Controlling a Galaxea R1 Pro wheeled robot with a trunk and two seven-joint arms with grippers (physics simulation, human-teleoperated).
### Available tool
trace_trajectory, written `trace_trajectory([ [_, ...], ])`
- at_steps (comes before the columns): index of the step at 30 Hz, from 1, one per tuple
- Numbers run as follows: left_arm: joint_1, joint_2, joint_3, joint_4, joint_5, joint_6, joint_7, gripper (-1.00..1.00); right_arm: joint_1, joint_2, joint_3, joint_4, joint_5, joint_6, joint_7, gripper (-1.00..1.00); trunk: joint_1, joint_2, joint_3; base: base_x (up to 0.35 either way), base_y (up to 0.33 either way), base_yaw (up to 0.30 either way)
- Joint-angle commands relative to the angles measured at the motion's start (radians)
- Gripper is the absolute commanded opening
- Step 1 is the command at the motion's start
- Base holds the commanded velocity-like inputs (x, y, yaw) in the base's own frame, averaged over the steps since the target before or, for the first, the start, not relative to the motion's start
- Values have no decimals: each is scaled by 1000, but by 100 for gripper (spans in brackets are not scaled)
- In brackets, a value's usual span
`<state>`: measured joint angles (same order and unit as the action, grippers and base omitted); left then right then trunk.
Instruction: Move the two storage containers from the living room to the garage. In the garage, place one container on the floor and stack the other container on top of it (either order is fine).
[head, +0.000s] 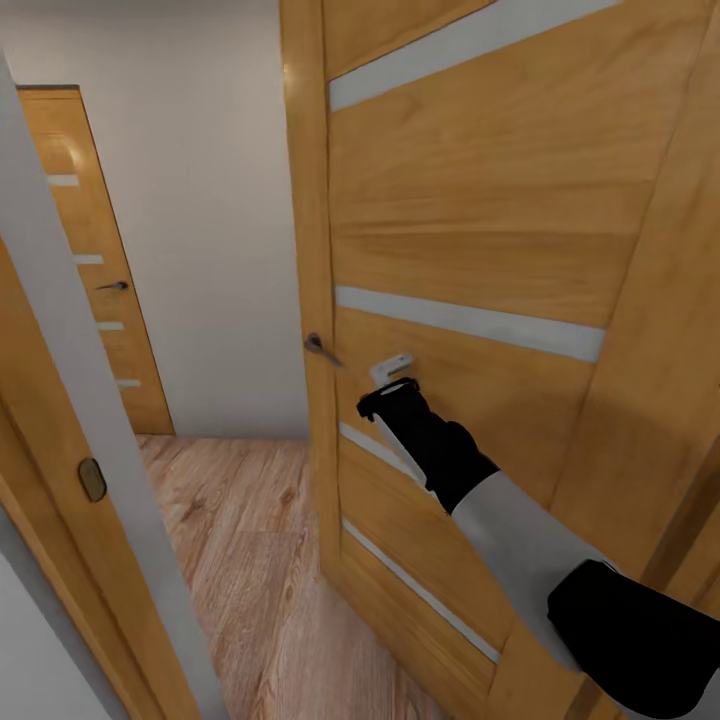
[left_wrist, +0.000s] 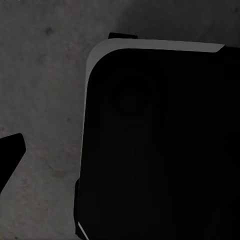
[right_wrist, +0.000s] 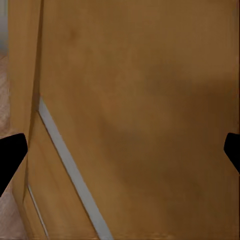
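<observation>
Open door (head: 470, 250) at right, arm (head: 500, 510) before it; second door (head: 95, 260) behind, far left.

The door (head: 470, 250) is cut off at the top, right and bottom edges of the head view. The right gripper (head: 392, 372) lies partly behind its own wrist, so its jaw spacing is unclear there. The far door (head: 95, 260) is cut by the near frame (head: 70, 400).

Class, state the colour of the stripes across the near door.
Pale grey-white stripes on the orange-brown wood door; clearest in the head view.
</observation>
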<state>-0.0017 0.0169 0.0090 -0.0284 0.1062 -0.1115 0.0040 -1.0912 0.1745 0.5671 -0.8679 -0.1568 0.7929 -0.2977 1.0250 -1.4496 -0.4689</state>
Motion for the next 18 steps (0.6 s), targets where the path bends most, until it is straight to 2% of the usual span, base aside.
trace_trajectory([
  [1,0,0,0,-1,9,-2,0,100,-1,0,1,40,24,12,-156,100,0,0,-1,0,0,0],
  [3,0,0,0,-1,9,-2,0,100,-1,0,2,62,25,11,-190,100,0,0,-1,0,0,0],
  [6,0,0,0,-1,9,-2,0,100,-2,0,2,91,25,3,-204,100,0,0,-1,0,0,0],
  [9,0,0,0,-1,9,-2,0,100,-10,0,1,161,24,-13,-208,100,0,0,-1,0,0,0],
  [14,0,0,0,-1,9,-2,1,100,-19,0,1,199,22,-50,-208,100,0,0,-1,0,0,0],
  [18,0,0,0,-1,9,-2,1,100,-69,0,-1,276,17,-67,-207,100,0,0,-1,0,0,0],
])
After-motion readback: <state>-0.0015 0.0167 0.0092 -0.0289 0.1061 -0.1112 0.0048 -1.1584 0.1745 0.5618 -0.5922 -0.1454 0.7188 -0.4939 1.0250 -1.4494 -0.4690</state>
